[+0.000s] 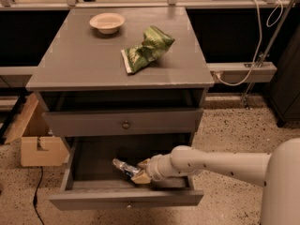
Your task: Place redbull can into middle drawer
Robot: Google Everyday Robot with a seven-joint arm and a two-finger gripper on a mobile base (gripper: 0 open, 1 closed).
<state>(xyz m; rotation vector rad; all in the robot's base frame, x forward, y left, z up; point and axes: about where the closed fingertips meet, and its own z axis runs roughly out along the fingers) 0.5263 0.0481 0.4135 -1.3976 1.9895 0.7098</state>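
- Redbull can [121, 165] sits low inside the pulled-out middle drawer [93, 201].
- My gripper [142, 171], also inside that drawer, is letting go of the can's right end.

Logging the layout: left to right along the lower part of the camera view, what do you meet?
Cardboard box → redbull can → claw, letting go of the can inside the open middle drawer → robot arm.
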